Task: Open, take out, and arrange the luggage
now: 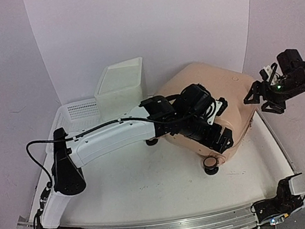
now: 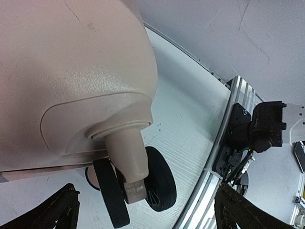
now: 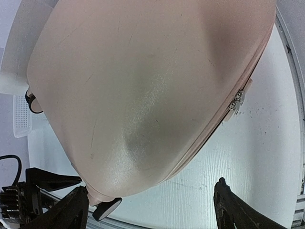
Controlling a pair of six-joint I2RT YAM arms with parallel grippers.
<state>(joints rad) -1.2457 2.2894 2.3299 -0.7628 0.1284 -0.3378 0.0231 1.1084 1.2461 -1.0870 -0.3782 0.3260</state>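
Note:
The luggage [image 1: 221, 89], a peach-pink hard-shell suitcase, lies shut on the white tray, at the right of centre. My left gripper [image 1: 223, 138] is open over its near corner, just above a black caster wheel [image 1: 210, 165]. In the left wrist view the shell [image 2: 71, 71] fills the upper left. The caster wheel [image 2: 159, 179] hangs between the spread fingers of the left gripper [image 2: 145, 214], untouched. My right gripper [image 1: 259, 102] hovers open at the suitcase's right edge. In the right wrist view the right gripper [image 3: 150, 212] looks down on the shell [image 3: 143, 86] and its zipper pulls [image 3: 237, 101].
A white plastic box [image 1: 121, 81] stands at the back left of the suitcase, with a white mesh basket [image 1: 82, 109] beside it. The tray's raised rim [image 1: 276, 141] runs close to the suitcase on the right. An aluminium rail [image 1: 170, 228] crosses the front.

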